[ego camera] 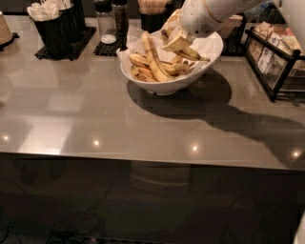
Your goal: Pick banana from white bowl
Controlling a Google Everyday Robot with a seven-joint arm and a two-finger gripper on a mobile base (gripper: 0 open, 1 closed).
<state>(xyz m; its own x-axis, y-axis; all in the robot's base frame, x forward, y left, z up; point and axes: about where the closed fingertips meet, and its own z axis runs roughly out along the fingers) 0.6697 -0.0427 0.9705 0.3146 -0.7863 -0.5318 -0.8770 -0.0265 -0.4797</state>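
Observation:
The white bowl (159,86) stands at the back middle of the grey counter, lined with white paper. My gripper (177,45) is over the bowl's right half, a little above the pile, shut on the banana (194,54). The banana is dull, dark-mottled, and its thin dark stem points right. Brighter yellow bananas (153,59) lie in the bowl's left half, one leaning up just left of the gripper. My white arm comes in from the upper right and hides the bowl's far rim.
Black holders with white utensils (52,26) stand at the back left. Shakers (108,21) and a cup of sticks (152,9) stand behind the bowl. A black wire rack of packets (274,55) is at the right. The counter's front edge (143,156) runs across.

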